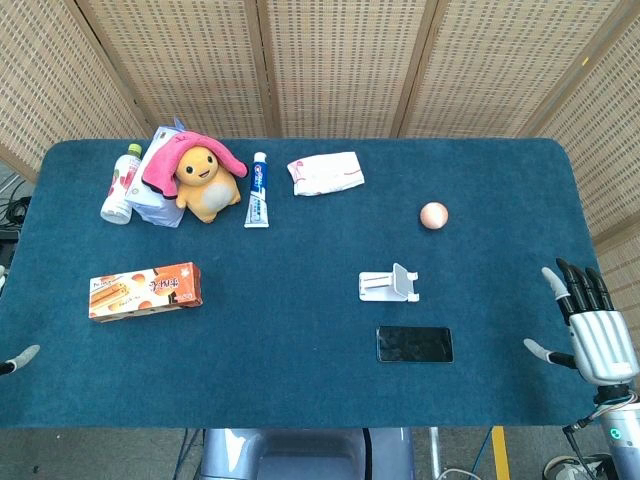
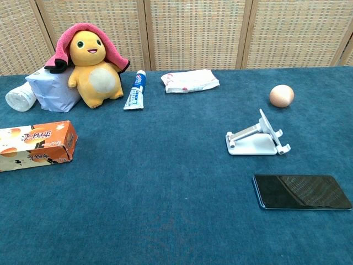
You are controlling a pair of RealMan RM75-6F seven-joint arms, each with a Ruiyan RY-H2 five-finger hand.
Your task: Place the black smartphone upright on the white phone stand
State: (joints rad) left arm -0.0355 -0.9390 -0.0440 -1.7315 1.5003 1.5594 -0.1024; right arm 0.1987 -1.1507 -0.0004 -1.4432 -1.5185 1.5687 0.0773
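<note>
Black smartphone (image 1: pixel 414 344) lies flat on the tabletop (image 1: pixel 300 380) just at six o'clock of the white stand (image 1: pixel 388 284), ungrasped, so the right hand (image 1: pixel 590 325), fingers apart and empty at three o'clock, must reach it first.

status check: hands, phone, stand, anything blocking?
Right hand open at the table's right edge, holding nothing; left hand barely in view, state unclear. Black smartphone flat on the cloth, untouched. White phone stand just behind it, empty. Nothing between them.
</note>
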